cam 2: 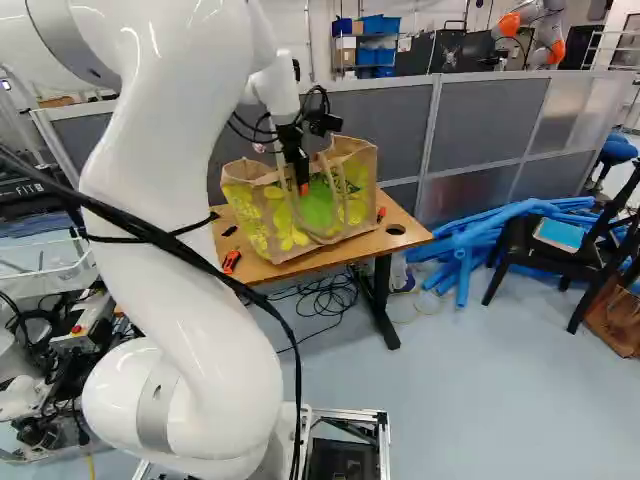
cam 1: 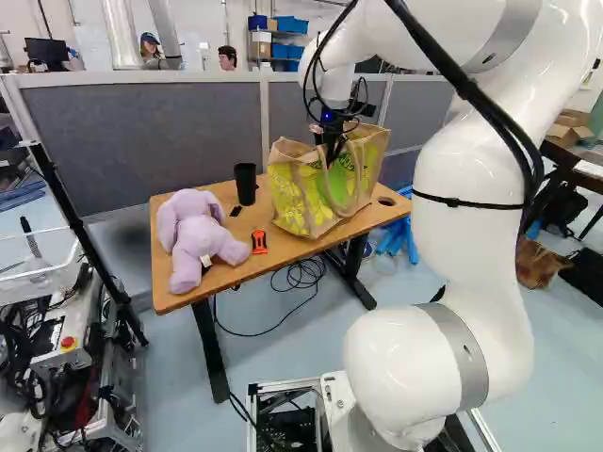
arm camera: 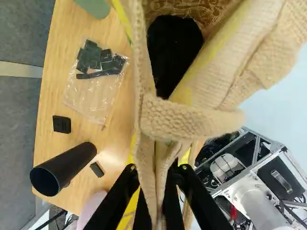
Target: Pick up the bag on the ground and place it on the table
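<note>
Coarse-woven bag (cam 2: 318,208)—boxy, upright on the smooth wooden table (cam 1: 226,270)—cloth edge pinched in the pincer (cam 2: 303,186)

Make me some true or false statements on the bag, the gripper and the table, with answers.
1. The gripper is shut on the bag. True.
2. The bag is on the floor. False: it is on the table.
3. A plush toy and a cup are on the table. True.
4. The cup lies on its side. False: it stands upright.
5. Something black is in the bag. True.
</note>
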Available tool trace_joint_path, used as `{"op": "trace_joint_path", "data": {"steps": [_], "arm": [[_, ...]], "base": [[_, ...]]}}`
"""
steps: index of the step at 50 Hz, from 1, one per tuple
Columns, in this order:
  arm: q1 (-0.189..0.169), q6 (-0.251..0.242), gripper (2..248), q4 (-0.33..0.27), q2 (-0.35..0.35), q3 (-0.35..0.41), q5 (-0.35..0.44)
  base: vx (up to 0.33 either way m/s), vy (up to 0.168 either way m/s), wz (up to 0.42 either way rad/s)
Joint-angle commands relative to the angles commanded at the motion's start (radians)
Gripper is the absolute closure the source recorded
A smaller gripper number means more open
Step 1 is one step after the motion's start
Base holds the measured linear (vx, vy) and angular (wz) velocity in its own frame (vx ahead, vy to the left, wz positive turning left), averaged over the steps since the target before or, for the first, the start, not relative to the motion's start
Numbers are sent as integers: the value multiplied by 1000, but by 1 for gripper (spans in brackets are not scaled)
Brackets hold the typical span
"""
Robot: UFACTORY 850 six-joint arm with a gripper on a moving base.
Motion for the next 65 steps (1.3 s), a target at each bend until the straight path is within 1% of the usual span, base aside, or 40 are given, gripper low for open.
{"op": "trace_joint_path", "data": {"steps": [16,17,21,22,27,28,32,33,37,38,42,43,48,49,53,54,65], "arm": [[0,0,229,0,-2,0,3],[0,0,225,0,-2,0,3],[0,0,225,0,-2,0,3],[0,0,195,0,-2,0,3],[0,0,195,0,-2,0,3],[0,0,158,0,-2,0,3],[0,0,158,0,-2,0,3],[0,0,122,0,-2,0,3],[0,0,122,0,-2,0,3],[0,0,86,0,-2,0,3],[0,0,86,0,-2,0,3],[0,0,49,0,-2,0,3],[0,0,49,0,-2,0,3],[0,0,13,0,-2,0,3],[0,0,13,0,4,0,3],[0,0,3,0,6,0,3],[0,0,3,0,32,1,3]], "base": [[0,0,0],[0,0,0],[0,0,0],[0,0,0],[0,0,0],[0,0,0],[0,0,0],[0,0,0],[0,0,0],[0,0,0],[0,0,0],[0,0,0],[0,0,0],[0,0,0],[0,0,0],[0,0,0],[0,0,0]]}}
